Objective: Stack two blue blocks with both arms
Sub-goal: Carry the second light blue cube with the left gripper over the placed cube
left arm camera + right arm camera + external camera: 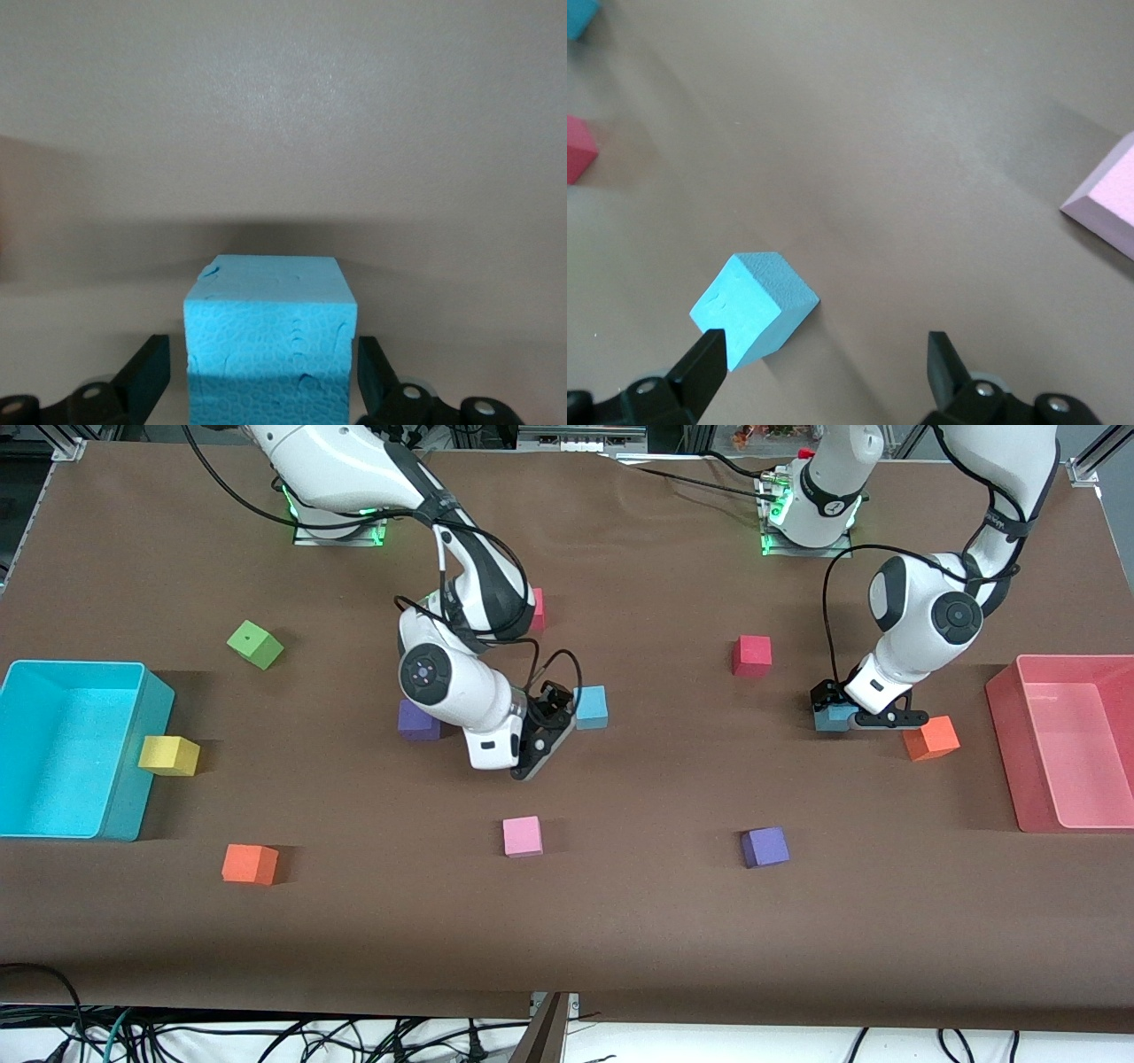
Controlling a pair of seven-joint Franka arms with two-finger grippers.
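One blue block (830, 715) lies on the brown table toward the left arm's end. My left gripper (846, 722) is down around it. In the left wrist view this block (270, 341) sits between the fingers (149, 370), with a narrow gap on one side, so the gripper (263, 381) is open. The second blue block (591, 707) rests near the table's middle. My right gripper (543, 733) hangs well above the table near it, open and holding nothing. In the right wrist view that block (751, 305) lies at one fingertip (704, 363), only partly between the two; the gripper (824, 372) is over bare table.
An orange cube (930, 737) lies close beside the left gripper, with a pink bin (1005, 726) past it. A purple cube (416, 722) sits under the right arm's wrist. Red (751, 655), pink (523, 836), purple (764, 847), orange (249, 864), yellow (168, 755) and green (255, 644) cubes are scattered about. A turquoise bin (133, 779) stands at the right arm's end.
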